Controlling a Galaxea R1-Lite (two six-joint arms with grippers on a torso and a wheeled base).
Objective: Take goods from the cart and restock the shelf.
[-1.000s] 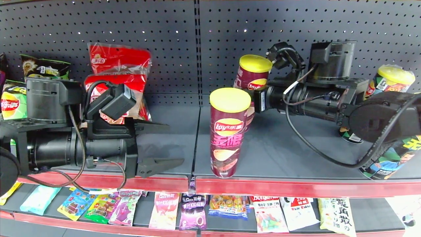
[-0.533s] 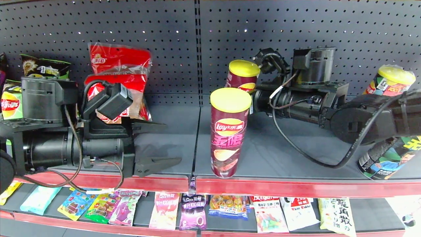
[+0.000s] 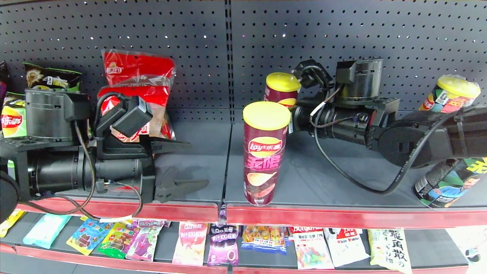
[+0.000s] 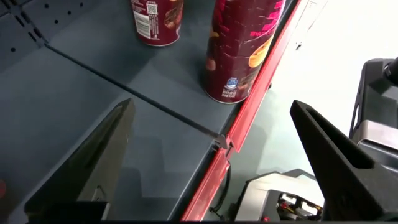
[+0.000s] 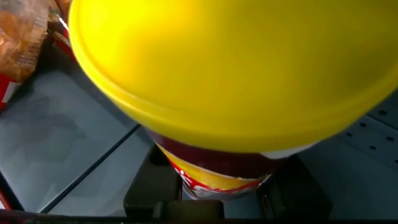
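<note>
A maroon chip can with a yellow lid [image 3: 281, 88] is held upright by my right gripper [image 3: 292, 114], deep on the grey shelf [image 3: 327, 179]. In the right wrist view the lid [image 5: 230, 68] looms close, and the right gripper [image 5: 221, 199] is clamped around the can body [image 5: 217, 171] below it. A matching second can [image 3: 266, 152] stands at the shelf's front edge, just ahead of the held one. My left gripper [image 3: 179, 167] hovers open over the shelf, left of that can. The left wrist view has the left gripper [image 4: 214, 165] spread wide, with the front can [image 4: 239, 50] and the held can [image 4: 155, 22] beyond.
A red snack bag [image 3: 137, 83] leans on the pegboard behind my left arm, with green chip bags [image 3: 15, 118] farther left. Another yellow-lidded can [image 3: 452, 93] and a dark can [image 3: 449, 186] sit at the right. Candy packets [image 3: 224, 243] line the lower shelf.
My right arm has carried its can left and lower, in behind the front can. The left arm has barely shifted.
</note>
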